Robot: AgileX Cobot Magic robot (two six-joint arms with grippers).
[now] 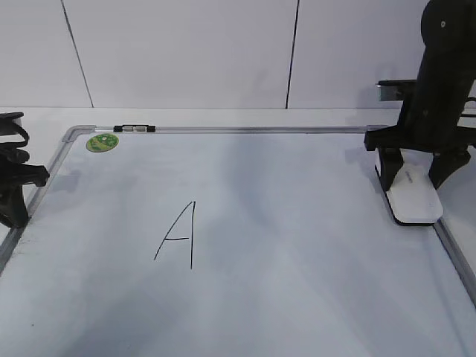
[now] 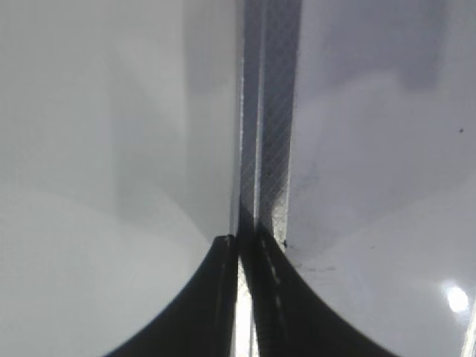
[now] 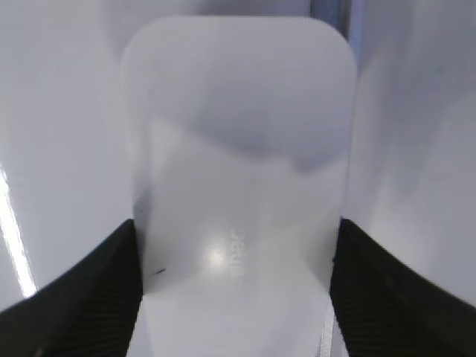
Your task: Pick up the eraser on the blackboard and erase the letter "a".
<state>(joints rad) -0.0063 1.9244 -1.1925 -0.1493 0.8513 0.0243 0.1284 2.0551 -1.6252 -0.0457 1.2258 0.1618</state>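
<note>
At the blackboard's (image 1: 297, 297) left edge, one left gripper (image 2: 239, 245) sits with fingers nearly together over the frame, holding nothing. One round green sticker (image 1: 102, 142) and one clip (image 1: 134, 129) mark the far left corner. One capital "A" (image 1: 178, 234) is written left of centre. At the right edge, one right gripper (image 1: 416, 182) straddles the single eraser (image 1: 413, 197), fingers wide against its sides; its grey lettering is unreadable.

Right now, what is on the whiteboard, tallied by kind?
Eraser: 1
Handwritten capital "A": 1
Round green sticker: 1
Black-silver clip: 1
Total: 4
</note>
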